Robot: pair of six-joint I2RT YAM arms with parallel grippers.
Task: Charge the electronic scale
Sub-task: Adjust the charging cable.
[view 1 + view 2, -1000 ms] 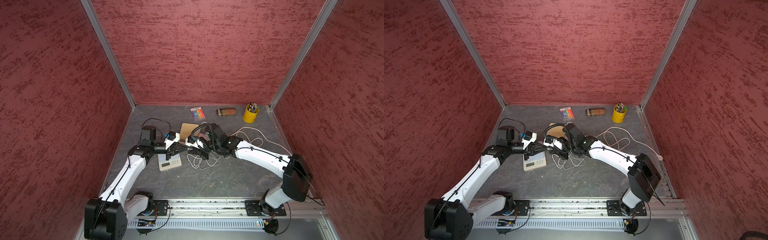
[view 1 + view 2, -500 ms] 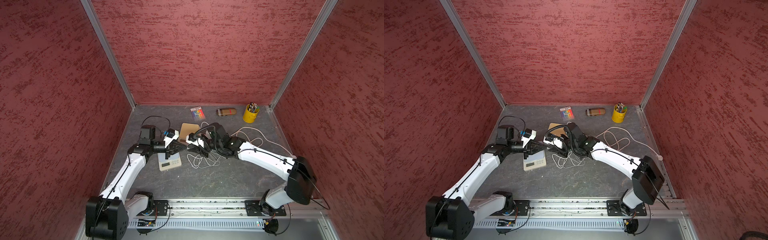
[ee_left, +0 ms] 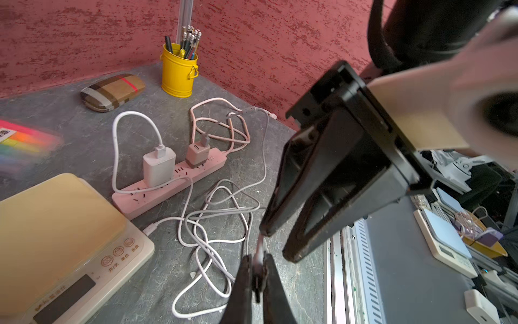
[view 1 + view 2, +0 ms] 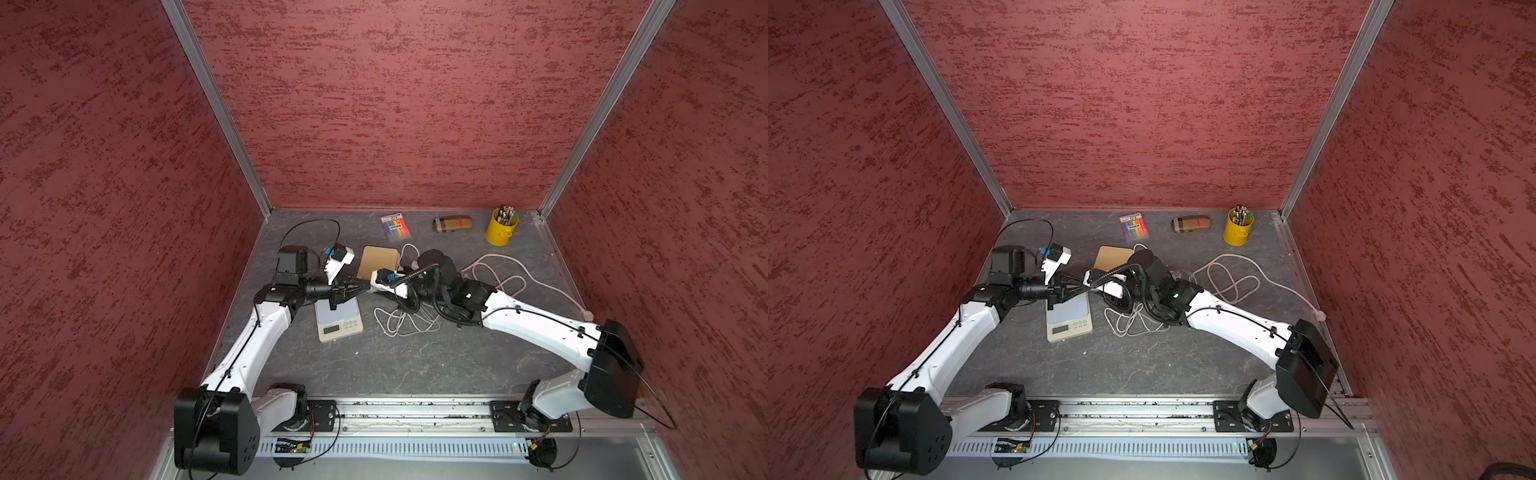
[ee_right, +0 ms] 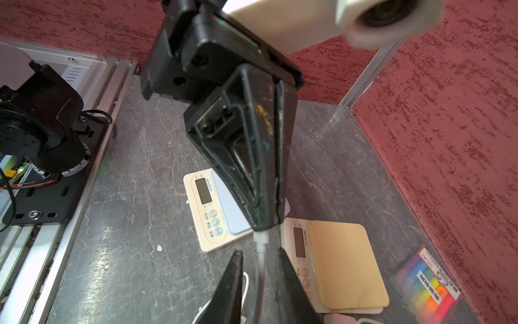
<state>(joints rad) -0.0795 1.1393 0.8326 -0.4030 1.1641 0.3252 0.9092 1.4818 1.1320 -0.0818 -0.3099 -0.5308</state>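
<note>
left tool (image 3: 258, 261) pinched white cable (image 3: 260, 244) at its end | right tool (image 5: 259, 251) spread, loosely straddling white cable | blue-topped scale (image 5: 208, 216) beneath left tool

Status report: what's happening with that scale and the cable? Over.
Left gripper shut on cable end, near blue scale. Right gripper open around same cable. Cable not in scale yet. Tan scale close by.

Robotics lab test cell: red textured wall panels (image 4: 374, 104) on aluminium frame posts (image 4: 217, 108) box in a grey stone-look counter (image 4: 415, 361); white robot arms (image 4: 264, 336) bolt to an aluminium rail (image 4: 415, 409).
</note>
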